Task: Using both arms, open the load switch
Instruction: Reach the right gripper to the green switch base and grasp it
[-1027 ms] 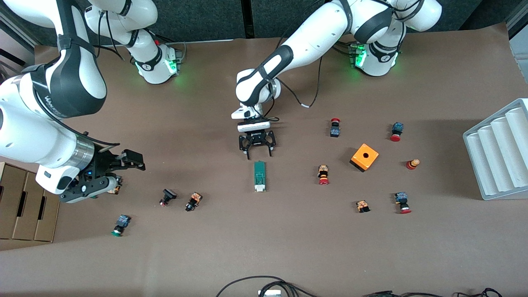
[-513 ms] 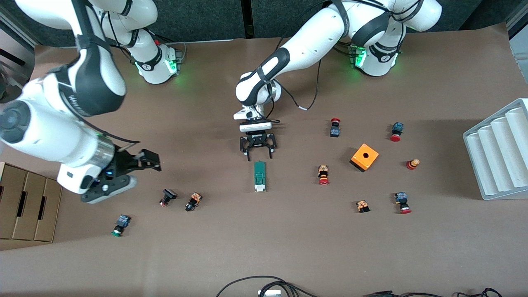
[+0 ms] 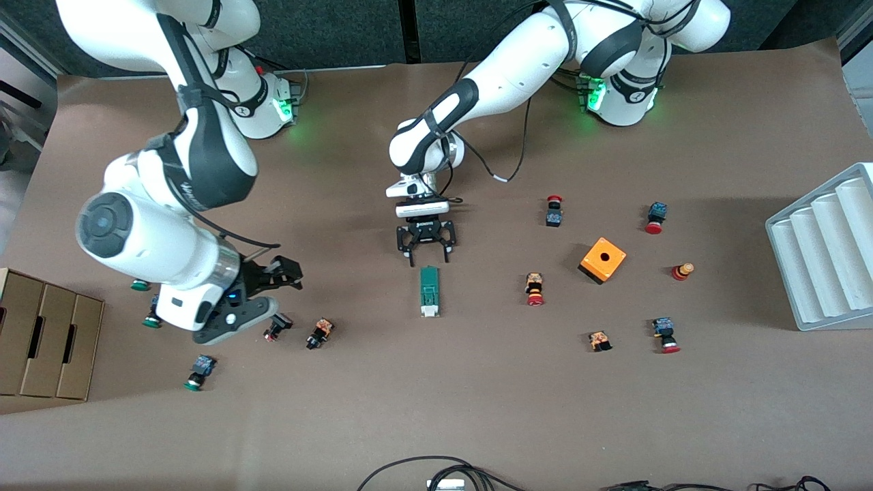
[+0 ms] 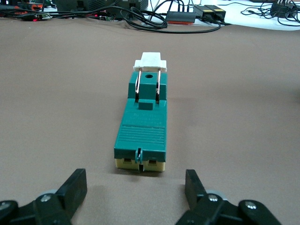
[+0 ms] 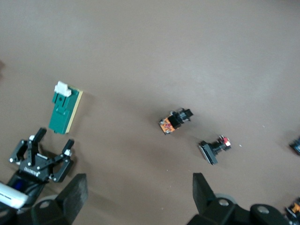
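Observation:
The load switch (image 3: 429, 291) lies flat near the table's middle, a slim dark-green block with its white piece at the end nearer the front camera. In the left wrist view the load switch (image 4: 143, 126) shows lengthwise, white piece pointing away. My left gripper (image 3: 429, 258) hangs low just short of its green end, open, and nothing sits between the left gripper (image 4: 135, 187) fingers. My right gripper (image 3: 278, 288) is up over the table toward the right arm's end, open and empty. The right wrist view shows the right gripper (image 5: 139, 197), the load switch (image 5: 63, 110) and the left gripper (image 5: 47, 154).
Small buttons (image 3: 317, 333) (image 3: 276, 326) (image 3: 200, 372) lie under and beside the right gripper. Several more buttons (image 3: 535, 288) and an orange cube (image 3: 603, 260) lie toward the left arm's end, next to a white ridged tray (image 3: 825, 245). Cardboard boxes (image 3: 41, 341) stand at the right arm's end.
The right arm has swung in from the table's end toward the middle, closer to the load switch. The left gripper crept slightly toward the switch and its jaws narrowed a little.

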Tool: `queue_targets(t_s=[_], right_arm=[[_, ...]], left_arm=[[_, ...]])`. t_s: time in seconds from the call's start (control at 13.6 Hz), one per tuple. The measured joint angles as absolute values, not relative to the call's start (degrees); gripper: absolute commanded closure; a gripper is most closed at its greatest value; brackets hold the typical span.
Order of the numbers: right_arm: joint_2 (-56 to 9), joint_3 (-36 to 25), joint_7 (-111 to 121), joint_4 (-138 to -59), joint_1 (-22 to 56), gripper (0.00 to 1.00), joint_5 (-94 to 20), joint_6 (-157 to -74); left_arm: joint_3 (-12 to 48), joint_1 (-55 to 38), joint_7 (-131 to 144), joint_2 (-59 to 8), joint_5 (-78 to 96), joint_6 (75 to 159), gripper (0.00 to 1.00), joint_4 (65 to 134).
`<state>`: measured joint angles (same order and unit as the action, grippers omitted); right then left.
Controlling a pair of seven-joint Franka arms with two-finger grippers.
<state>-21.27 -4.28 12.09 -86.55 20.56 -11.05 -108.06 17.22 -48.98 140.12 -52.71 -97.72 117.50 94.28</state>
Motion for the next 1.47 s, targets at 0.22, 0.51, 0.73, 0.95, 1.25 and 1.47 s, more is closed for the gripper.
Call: queue_targets(t_s=[0.22, 0.51, 0.73, 0.95, 1.25, 1.47], right_arm=[[-23.25, -4.3, 17.21, -86.56, 21.75, 0.0, -11.05, -109.31], [-25.79, -4.32, 24.9, -86.55, 24.37, 0.0, -11.05, -114.04], [-27.96, -4.41, 33.46, -86.23, 27.28, 0.0, -11.05, -119.44], [-29.84, -4.62, 38.92, -85.74, 29.77, 0.0, -11.05, -122.12], [-32.26, -5.12, 41.74, -84.93, 33.19, 0.0, -11.03, -124.26], [-35.01, -7.25, 43.38, -83.38, 37.54, 0.0, -10.84, -125.3]], left_arm=[[17.22, -48.98, 140.12, -52.88, -98.86, 117.46, 0.18, 94.03], [17.21, -48.99, 140.12, -53.09, -99.46, 117.45, 0.24, 93.77], [17.09, -48.98, 140.13, -53.55, -100.98, 116.85, 0.24, 93.62], [16.33, -49.0, 140.13, -53.76, -101.33, 116.49, 0.23, 93.47], [15.71, -48.99, 140.19, -53.94, -102.3, 116.49, 0.25, 93.42], [15.71, -49.0, 140.43, -53.97, -102.44, 116.49, 0.28, 93.23]])
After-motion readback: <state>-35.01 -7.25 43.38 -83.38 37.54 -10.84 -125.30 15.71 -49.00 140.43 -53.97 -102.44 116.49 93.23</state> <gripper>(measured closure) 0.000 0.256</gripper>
